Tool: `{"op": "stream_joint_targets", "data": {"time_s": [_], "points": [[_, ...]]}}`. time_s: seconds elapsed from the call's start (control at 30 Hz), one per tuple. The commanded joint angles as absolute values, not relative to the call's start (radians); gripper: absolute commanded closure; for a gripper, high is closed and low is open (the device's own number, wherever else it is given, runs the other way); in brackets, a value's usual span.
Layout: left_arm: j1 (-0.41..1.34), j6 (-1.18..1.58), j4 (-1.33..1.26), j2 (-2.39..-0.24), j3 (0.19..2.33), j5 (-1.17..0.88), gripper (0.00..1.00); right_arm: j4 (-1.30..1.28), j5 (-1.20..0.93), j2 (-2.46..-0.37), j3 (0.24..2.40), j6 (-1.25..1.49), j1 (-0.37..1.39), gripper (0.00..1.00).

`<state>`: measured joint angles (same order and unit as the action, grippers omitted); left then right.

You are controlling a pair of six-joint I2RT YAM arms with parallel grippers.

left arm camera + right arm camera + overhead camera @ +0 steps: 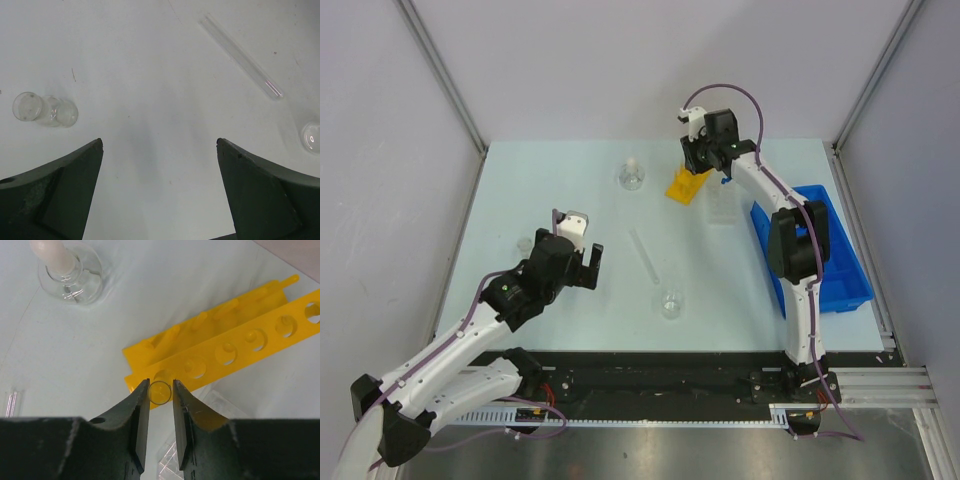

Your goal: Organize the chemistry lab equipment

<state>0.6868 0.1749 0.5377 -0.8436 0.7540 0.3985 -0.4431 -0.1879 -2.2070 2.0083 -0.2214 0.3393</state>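
Observation:
My right gripper (161, 386) hangs over the near end of the yellow tube rack (240, 347). A clear tube (160, 393), seen end-on, stands between its fingers in the rack's end hole. The jaws are parted a sliver wider than the tube. In the top view this gripper (698, 165) is at the table's far side above the rack (686, 186). My left gripper (160, 145) is wide open over bare table. A second clear tube (240, 50) lies ahead of it to the right. The stoppered flask (632, 176) stands left of the rack.
A blue bin (820, 250) sits at the right edge, behind the right arm. A clear tray (721, 205) lies beside the rack. A small beaker (671, 304) stands near the front middle. A small clear glass vessel (45, 109) stands upright left of the left gripper.

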Motion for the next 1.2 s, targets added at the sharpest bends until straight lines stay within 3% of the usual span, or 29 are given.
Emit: {"op": "stream_joint_targets", "data": {"time_s": [0.0, 0.2, 0.3, 0.33, 0.73, 1.0, 1.17], "points": [[0.684, 0.15, 0.517, -0.841, 0.761, 0.408, 0.0, -0.416, -0.173, -2.209, 1.999, -0.235, 0.344, 0.7], [0.684, 0.15, 0.517, -0.841, 0.759, 0.407, 0.0, -0.414, -0.175, -2.212, 1.997, -0.238, 0.348, 0.67], [0.683, 0.15, 0.515, -0.842, 0.761, 0.405, 0.0, -0.422, -0.184, -2.198, 2.0, -0.239, 0.351, 0.6], [0.683, 0.15, 0.514, -0.842, 0.761, 0.403, 0.0, -0.426, -0.189, -2.183, 2.002, -0.241, 0.351, 0.52], [0.655, 0.189, 0.496, -0.81, 0.767, 0.307, 0.0, -0.528, -0.319, -1.962, 1.942, -0.37, 0.353, 0.02], [0.637, 0.509, 0.295, -0.837, 0.666, -0.032, 0.0, -0.459, -0.454, -1.666, 1.646, -0.385, 0.364, 0.0], [0.637, 0.704, 0.235, -1.004, 0.696, -0.094, 0.0, -0.361, -0.529, -1.508, 1.445, -0.354, 0.359, 0.0]]}}
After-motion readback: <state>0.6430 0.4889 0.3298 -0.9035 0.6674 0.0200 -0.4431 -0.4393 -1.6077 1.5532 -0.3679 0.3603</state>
